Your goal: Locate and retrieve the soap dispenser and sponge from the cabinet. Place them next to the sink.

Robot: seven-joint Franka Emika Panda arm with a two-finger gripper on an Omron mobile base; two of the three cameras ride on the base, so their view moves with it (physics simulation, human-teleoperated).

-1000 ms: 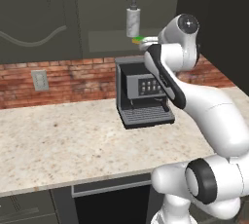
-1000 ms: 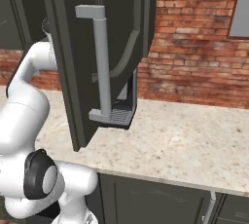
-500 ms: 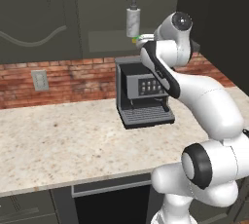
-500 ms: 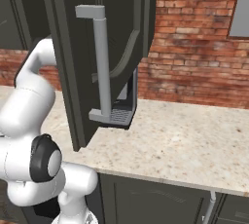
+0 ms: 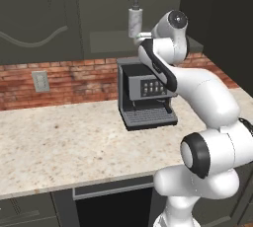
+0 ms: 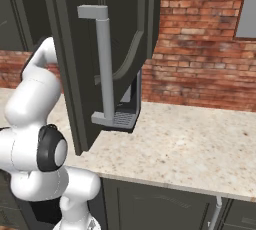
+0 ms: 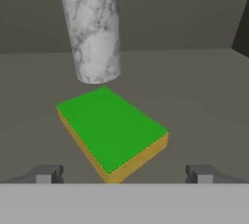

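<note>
The fingers point(image 7: 125, 173) are spread wide and hold nothing, one tip at each side of the sponge point(image 7: 113, 131), which lies flat on the cabinet shelf point(image 7: 204, 86) (green face up). Just behind it stands the dispenser point(image 7: 92, 28). Below the cabinet point(image 5: 99, 18), a coffee machine point(image 5: 143, 93) sits on the worktop point(image 5: 59, 142).

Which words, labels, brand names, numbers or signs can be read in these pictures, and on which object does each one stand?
None can be read.
Coffee machine: small light marks on its dark front panel, too small to read.
Soap dispenser: marbled pattern, no label.
Sponge: plain green top, no print.
Wall outlet: no text.
</note>
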